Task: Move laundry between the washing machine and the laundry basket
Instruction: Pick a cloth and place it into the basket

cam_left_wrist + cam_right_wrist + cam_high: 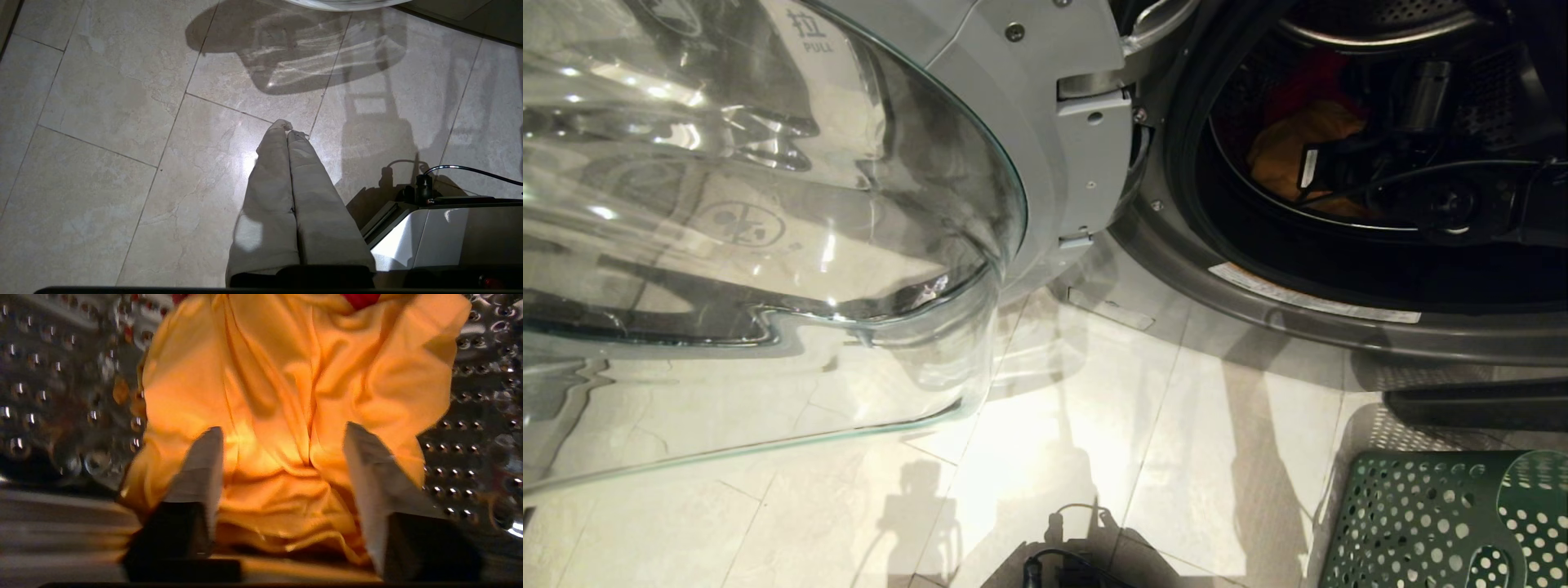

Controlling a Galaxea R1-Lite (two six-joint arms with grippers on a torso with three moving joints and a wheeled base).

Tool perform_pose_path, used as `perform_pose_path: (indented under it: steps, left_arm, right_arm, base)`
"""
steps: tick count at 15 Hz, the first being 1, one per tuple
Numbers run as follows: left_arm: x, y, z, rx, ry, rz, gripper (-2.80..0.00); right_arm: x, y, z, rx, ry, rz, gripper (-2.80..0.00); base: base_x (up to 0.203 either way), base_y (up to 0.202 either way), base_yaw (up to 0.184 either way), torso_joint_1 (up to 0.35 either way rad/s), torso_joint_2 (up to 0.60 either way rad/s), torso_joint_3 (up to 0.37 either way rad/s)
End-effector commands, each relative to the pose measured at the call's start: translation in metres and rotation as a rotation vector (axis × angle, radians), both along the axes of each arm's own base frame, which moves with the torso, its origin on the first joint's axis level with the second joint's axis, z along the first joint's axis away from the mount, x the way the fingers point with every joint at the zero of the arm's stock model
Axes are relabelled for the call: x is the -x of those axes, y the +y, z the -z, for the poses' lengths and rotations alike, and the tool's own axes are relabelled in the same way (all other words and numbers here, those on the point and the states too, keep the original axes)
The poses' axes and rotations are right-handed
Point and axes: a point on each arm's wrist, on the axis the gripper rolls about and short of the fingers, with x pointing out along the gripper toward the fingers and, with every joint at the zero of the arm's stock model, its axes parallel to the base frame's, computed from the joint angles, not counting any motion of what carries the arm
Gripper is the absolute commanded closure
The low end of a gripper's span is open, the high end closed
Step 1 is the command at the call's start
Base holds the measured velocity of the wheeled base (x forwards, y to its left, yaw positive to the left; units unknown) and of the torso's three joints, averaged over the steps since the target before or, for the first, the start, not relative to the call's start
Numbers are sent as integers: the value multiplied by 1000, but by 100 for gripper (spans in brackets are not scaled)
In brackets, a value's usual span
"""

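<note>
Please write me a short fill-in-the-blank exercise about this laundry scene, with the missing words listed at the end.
1. The right gripper is inside the washing machine with its fingers ____.
2. The garment in front of it is ____ in colour.
3. The laundry basket stands on the ____.
4. The left gripper has its fingers ____.

Missing words: open; yellow-orange; floor; shut

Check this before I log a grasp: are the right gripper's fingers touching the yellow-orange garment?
Cannot tell. In the right wrist view the open fingers flank the yellow-orange garment, contact unclear.
</note>
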Motion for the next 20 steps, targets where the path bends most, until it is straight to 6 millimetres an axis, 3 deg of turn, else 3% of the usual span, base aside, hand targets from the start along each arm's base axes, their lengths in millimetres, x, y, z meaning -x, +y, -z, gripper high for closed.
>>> perform_pose_path:
  steps: [1,6,12,13,20]
  left_arm:
    - [0,0,0,0,1,0,0]
    - [0,0,0,0,1,0,0]
    - [0,0,0,0,1,0,0]
    - [0,0,0,0,1,0,0]
    - [0,0,0,0,1,0,0]
  right_arm:
    - [-11,0,1,-23,-17,2,-280]
    - [-29,3,23,-140,-1,-48,-280]
    - [-31,3,23,-198,-27,-46,-280]
    - [-31,3,23,-197,-32,-46,0]
    - [-31,-6,23,-224,-44,-26,0]
  base:
    - [0,0,0,0,0,0]
    - [0,0,0,0,0,0]
    - [0,0,0,0,0,0]
    - [0,0,0,0,0,0]
    - [0,0,0,0,0,0]
